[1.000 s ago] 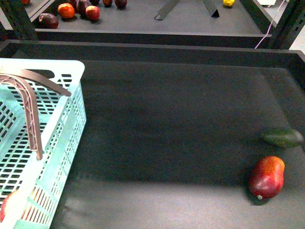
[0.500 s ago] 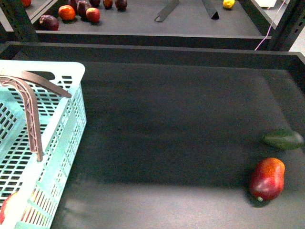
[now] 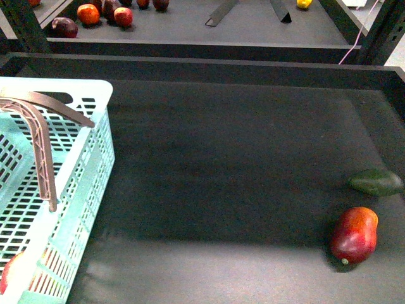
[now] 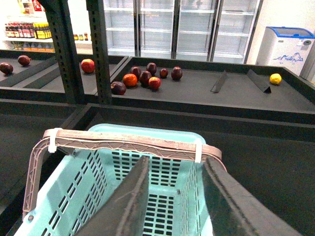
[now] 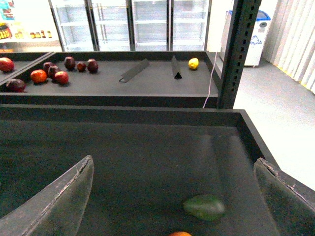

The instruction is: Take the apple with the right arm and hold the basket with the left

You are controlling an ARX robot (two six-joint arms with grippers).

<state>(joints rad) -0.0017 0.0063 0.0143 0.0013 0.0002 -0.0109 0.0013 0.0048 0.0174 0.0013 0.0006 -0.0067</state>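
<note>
The apple [image 3: 19,272] lies inside the basket [image 3: 88,183], in the near corner at the lower left of the front view, seen through the slotted wall. The left gripper [image 4: 174,196] hangs above the basket with its two fingers spread apart and nothing between them; the brown handle [image 4: 128,140] with white zip ties crosses just beyond the fingertips. The right gripper [image 5: 172,196] is also wide open and empty, over the dark table [image 3: 240,158]. Below it lies a dark green fruit [image 5: 205,206]. In the front view a red mango [image 3: 354,235] rests near this green fruit, well apart from the basket. On the far shelf [image 5: 147,81] sit several red fruits [image 5: 49,73].
</note>
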